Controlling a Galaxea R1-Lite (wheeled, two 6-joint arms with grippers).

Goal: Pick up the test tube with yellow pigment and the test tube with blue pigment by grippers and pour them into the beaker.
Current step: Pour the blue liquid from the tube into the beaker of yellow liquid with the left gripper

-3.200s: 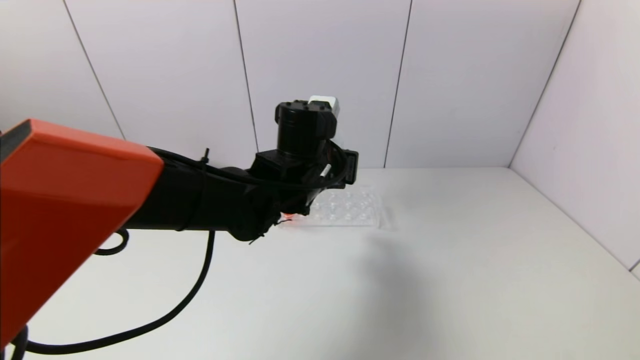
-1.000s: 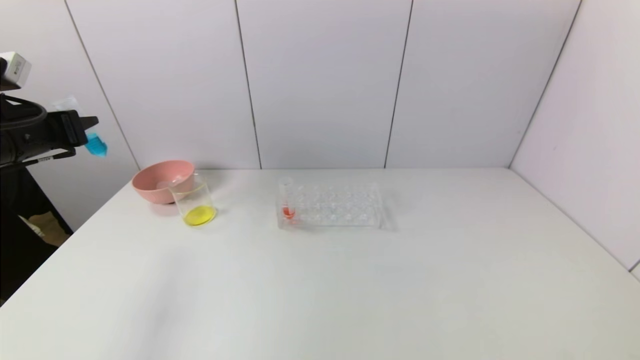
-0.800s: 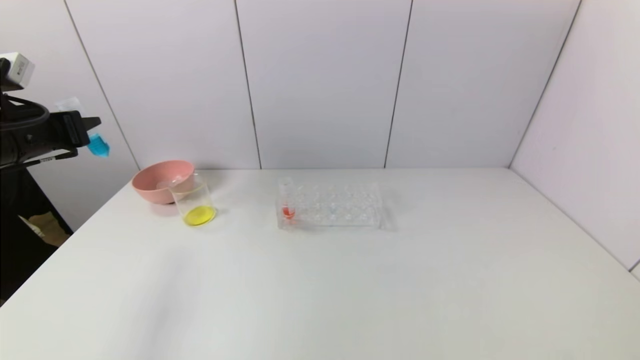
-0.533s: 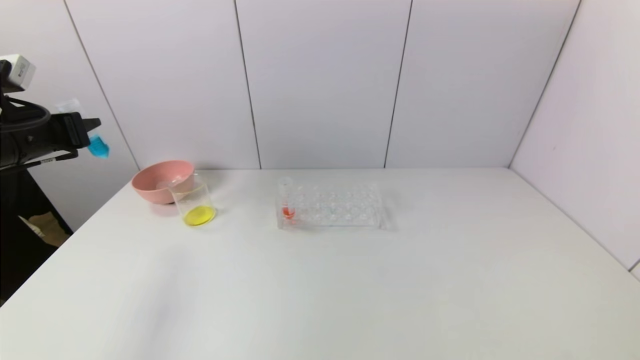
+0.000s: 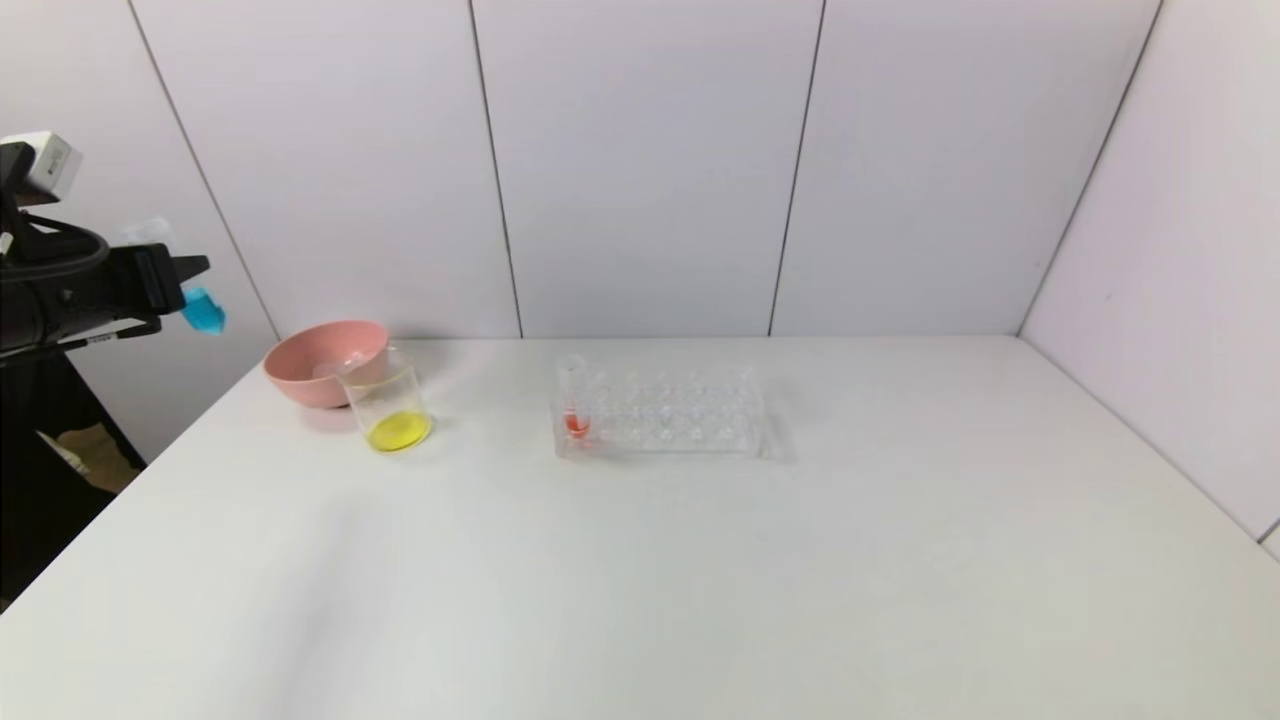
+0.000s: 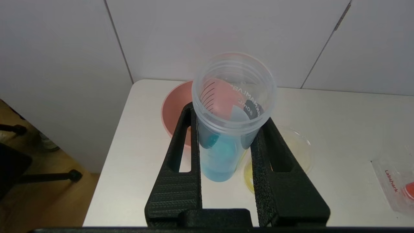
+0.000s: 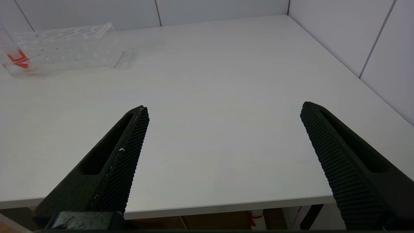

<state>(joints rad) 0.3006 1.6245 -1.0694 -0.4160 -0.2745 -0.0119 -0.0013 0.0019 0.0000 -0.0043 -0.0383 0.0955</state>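
Since half a second earlier, the test tube with blue pigment (image 5: 200,308) has been carried slightly lower and a little toward the desk (image 5: 640,560), and the left gripper (image 5: 185,290) has come down with it. That tube is held in the air off the desk's left edge, up and to the left of the pink bowl (image 5: 322,362), with its blue-filled rounded end pointing down toward the desk side. In the left wrist view the tube (image 6: 231,119) is seen pinched between the two black jaws of the left gripper (image 6: 226,152), its open mouth toward the camera and blue liquid gathered at its far end. The beaker (image 5: 390,402) stands on the desk just in front of the pink bowl, touching or nearly touching it, and a yellow liquid is seen lying in its bottom; in the left wrist view the beaker (image 6: 291,152) and the bowl (image 6: 176,110) appear beyond the held tube. No tube with yellow pigment can be made out. Near the desk's middle a clear many-holed rack (image 5: 665,412) is set, with a tube of red-orange liquid (image 5: 574,405) standing upright at its left end. The right gripper (image 7: 223,129) is seen only in its own wrist view, above the near desk edge, with its jaws spread wide apart and nothing between them.
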